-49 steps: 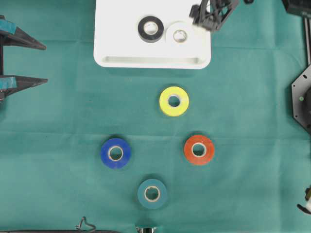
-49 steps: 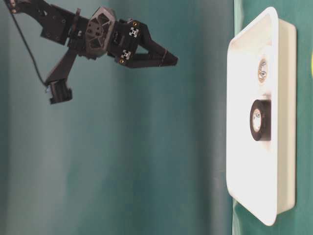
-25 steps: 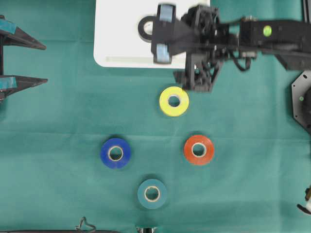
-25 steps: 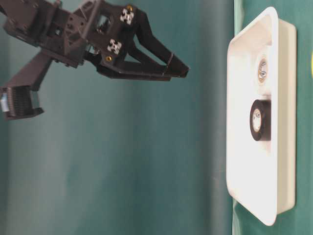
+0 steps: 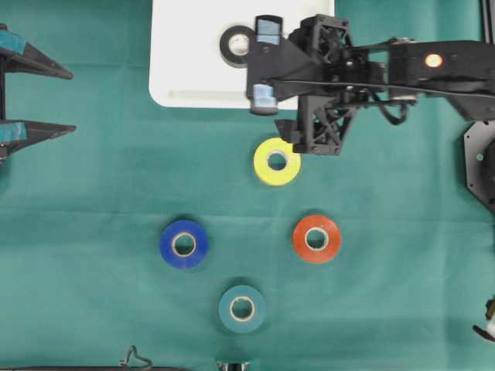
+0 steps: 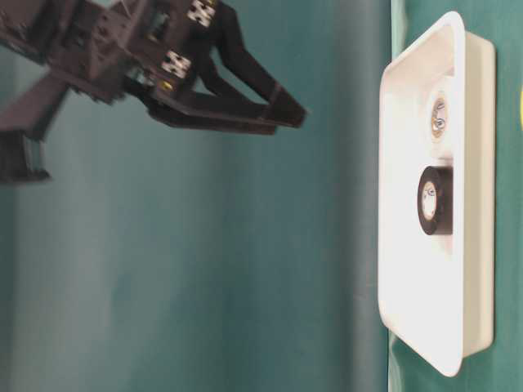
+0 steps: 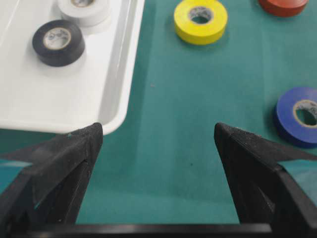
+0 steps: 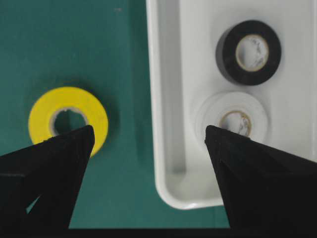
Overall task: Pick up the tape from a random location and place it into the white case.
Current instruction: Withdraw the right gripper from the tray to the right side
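A green cloth (image 5: pixel 93 193) covers the whole work surface in front of me, smooth apart from faint creases. At the top edge of the overhead view sits the shallow white rectangular plastic case (image 5: pixel 186 85) with rounded corners and a raised rim. Inside it I see a black roll of tape (image 5: pixel 235 45) lying flat, and through the right wrist camera a white roll of tape (image 8: pixel 233 118) just beside it, the two nearly touching.

Four more rolls lie flat on the cloth, well apart from one another: a yellow roll of tape (image 5: pixel 276 161) nearest the case, a red-orange roll (image 5: pixel 316 238) below and to its right, a blue roll (image 5: pixel 184 244) to the left, and a teal roll (image 5: pixel 242 308) lowest, near the bottom edge.

My right gripper (image 5: pixel 264 63) reaches in from the right, over the case's lower right corner and the cloth just above the yellow roll. Its jaws stand wide apart with nothing between them; the table-level view shows it well above the surface. In its wrist view one finger lies over the yellow roll's side, the other over the case.

My left gripper (image 5: pixel 31 99) sits at the far left edge, jaws likewise spread wide and empty, pointing toward the case's near corner.
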Controlling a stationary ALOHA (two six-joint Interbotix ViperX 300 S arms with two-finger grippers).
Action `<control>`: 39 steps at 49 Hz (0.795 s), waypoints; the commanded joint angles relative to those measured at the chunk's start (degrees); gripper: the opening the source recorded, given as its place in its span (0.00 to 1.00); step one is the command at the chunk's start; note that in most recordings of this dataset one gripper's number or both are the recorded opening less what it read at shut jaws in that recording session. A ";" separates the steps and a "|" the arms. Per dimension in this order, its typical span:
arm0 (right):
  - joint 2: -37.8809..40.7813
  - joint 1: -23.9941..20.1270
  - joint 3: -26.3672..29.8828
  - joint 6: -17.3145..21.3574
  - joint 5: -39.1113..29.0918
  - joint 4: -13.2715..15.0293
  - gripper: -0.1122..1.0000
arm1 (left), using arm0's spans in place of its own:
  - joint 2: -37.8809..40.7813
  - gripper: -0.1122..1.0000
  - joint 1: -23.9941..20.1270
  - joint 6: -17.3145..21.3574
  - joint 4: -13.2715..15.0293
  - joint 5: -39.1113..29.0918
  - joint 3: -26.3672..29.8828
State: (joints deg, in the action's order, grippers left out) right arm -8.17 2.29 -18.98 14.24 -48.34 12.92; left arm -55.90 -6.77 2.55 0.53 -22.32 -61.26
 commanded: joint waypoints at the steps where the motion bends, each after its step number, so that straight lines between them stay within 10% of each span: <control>1: -4.22 -0.09 -1.05 0.09 2.64 0.18 0.90 | 0.35 0.97 -0.09 -0.09 0.09 0.53 0.62; 39: -30.59 0.88 -33.05 4.04 35.42 0.09 0.90 | 0.44 0.97 -0.09 -0.09 0.09 0.53 0.62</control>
State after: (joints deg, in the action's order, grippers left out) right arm -37.71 2.81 -49.66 17.93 -17.23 13.01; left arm -55.81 -6.77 2.55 0.53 -22.32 -61.26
